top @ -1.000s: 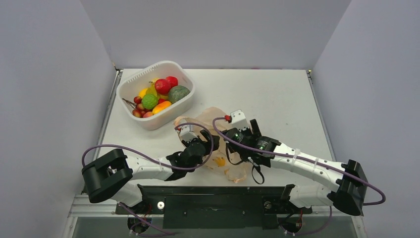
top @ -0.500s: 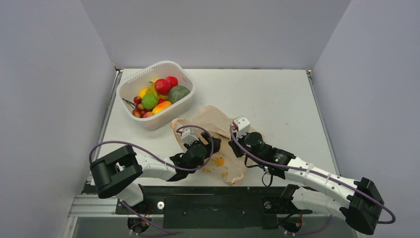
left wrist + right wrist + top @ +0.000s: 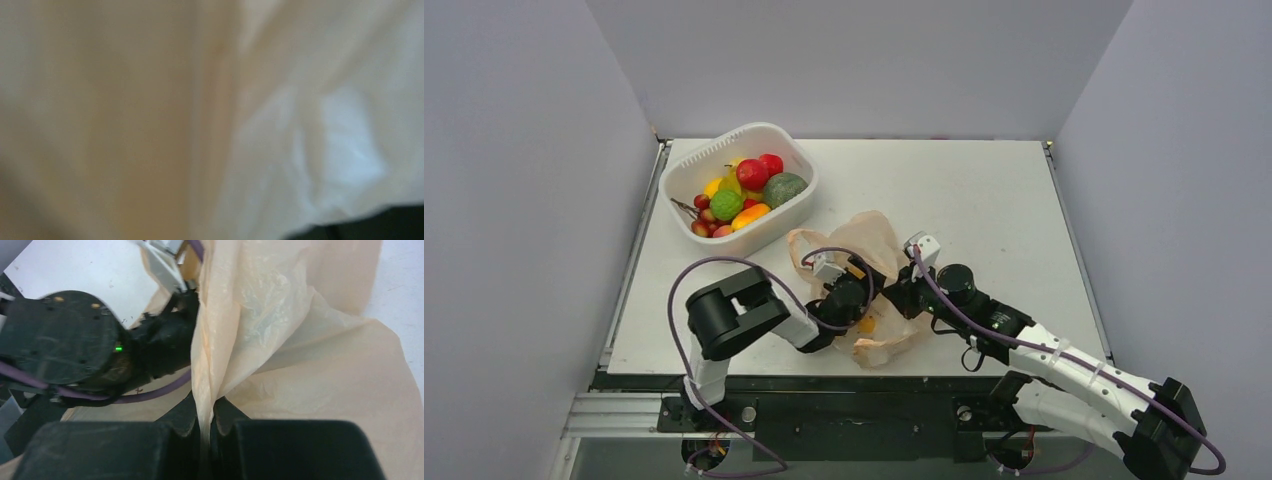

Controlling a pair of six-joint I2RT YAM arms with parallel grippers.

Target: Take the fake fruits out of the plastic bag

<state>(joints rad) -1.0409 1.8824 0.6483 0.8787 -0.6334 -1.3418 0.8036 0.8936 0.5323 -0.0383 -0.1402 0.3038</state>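
Note:
The plastic bag [image 3: 876, 238] lies crumpled near the table's front edge, with its upper part raised. My right gripper [image 3: 903, 293] is shut on a pinched fold of the bag's rim [image 3: 235, 340], and the film runs down between the two fingertips of that gripper [image 3: 205, 412]. My left gripper [image 3: 855, 300] is pushed into the bag's mouth from the left, its jaws hidden by the film. The left wrist view shows only blurred bag film [image 3: 150, 100]. A yellow-orange patch shows on the bag just below the left gripper.
A white slotted basket [image 3: 766, 233] at the back left holds several red, yellow, orange and green fruits and a larger dark green one [image 3: 784, 188]. The left arm's elbow [image 3: 729, 312] stands close to the bag's left side.
My right gripper has shut on the bag's rim. The left arm has swung right and pushed its gripper deeper into the bag, which has bunched up.

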